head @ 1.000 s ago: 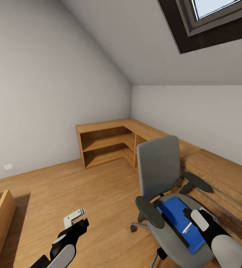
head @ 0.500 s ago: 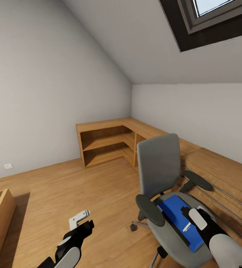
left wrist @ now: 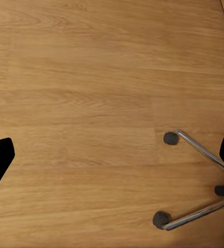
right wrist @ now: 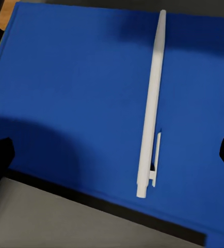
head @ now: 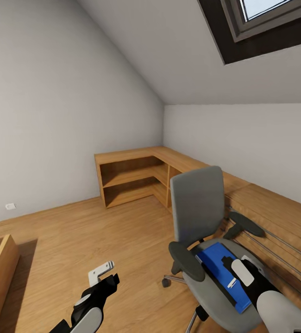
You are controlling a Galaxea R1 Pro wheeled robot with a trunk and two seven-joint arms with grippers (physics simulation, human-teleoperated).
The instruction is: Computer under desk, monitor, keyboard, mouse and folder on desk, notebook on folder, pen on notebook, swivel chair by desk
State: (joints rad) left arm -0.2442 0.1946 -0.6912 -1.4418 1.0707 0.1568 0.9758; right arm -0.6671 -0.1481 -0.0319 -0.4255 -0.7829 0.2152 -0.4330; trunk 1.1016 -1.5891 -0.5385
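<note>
1. The pen (right wrist: 150, 111), slim and white, lies flat on a blue book (head: 222, 270) on the swivel chair (head: 201, 240) seat, at about 5 o'clock in the head view; whether the blue book is the notebook or the folder I cannot tell.
2. The right gripper (head: 241, 272) hangs directly above it, fingers spread wide with the pen between them; this arm is much nearer.
3. The pen's long axis runs across the line between the fingers, clip end nearest the book's edge.
4. The left gripper (head: 105, 276) hovers open over bare floor (left wrist: 91, 103) at 7 o'clock.
</note>
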